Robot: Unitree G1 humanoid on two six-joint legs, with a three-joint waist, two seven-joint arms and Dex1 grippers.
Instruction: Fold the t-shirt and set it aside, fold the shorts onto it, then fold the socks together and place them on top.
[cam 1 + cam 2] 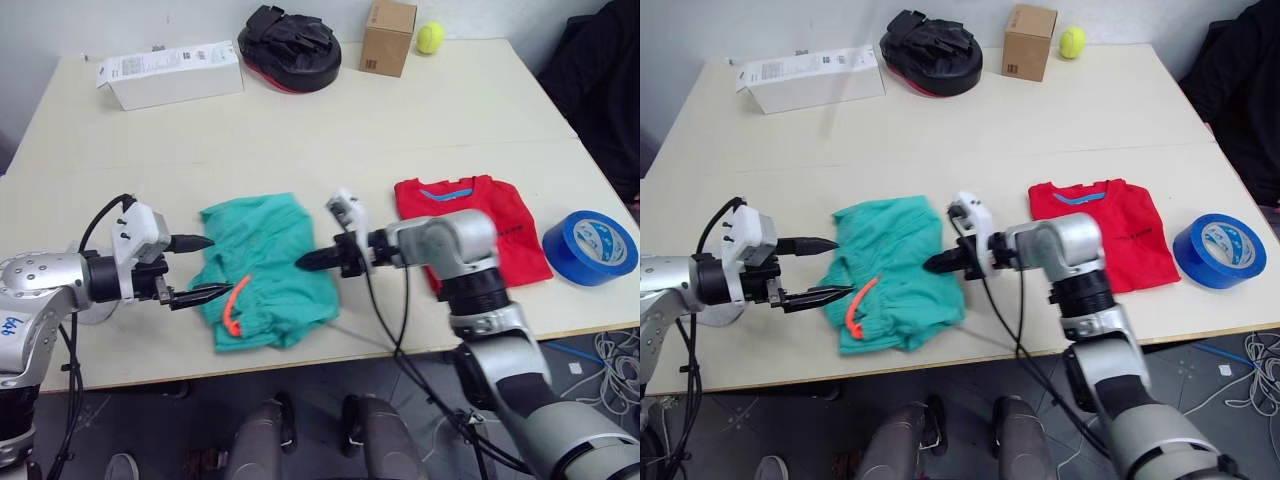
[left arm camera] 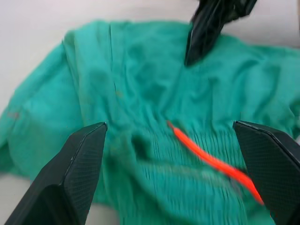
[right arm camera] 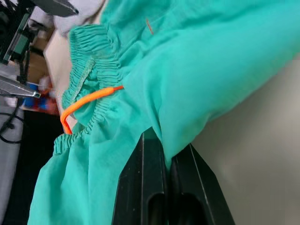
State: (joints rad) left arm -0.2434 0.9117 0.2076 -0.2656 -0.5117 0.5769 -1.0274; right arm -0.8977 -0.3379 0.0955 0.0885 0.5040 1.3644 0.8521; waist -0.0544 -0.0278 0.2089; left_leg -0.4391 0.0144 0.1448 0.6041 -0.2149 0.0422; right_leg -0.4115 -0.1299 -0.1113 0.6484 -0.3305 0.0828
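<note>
Little can be read. The white box (image 1: 170, 74) at the far left of the table carries dark print on its top face, too small to make out. The t-shirt (image 1: 470, 228) has a small dark chest print, also illegible. The blue tape roll (image 1: 590, 247) shows pale markings on its inner ring that cannot be read. The brown cardboard box (image 1: 387, 37) bears a small mark on its front, unreadable
</note>
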